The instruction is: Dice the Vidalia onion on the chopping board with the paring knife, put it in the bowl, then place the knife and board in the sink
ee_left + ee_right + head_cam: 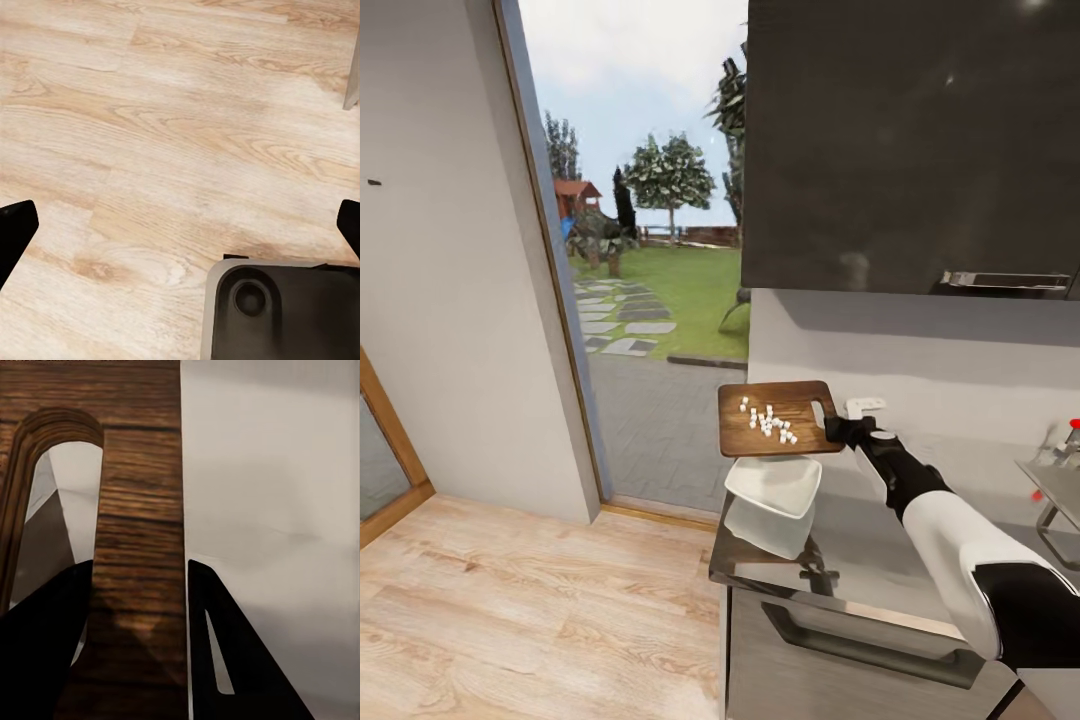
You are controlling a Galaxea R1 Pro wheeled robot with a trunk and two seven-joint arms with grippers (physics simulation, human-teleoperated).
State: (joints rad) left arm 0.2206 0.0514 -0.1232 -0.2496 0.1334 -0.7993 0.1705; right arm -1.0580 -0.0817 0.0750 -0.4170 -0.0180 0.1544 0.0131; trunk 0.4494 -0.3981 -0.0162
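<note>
While white diced onion lies on it, the chopping board sits above the bowl, its handle end clamped between the right gripper's fingers.

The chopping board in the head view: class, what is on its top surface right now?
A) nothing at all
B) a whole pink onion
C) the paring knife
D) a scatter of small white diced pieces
D: the chopping board, gripped at its handle end by the right gripper and held above the white bowl, carries a cluster of small white diced onion pieces.
</note>
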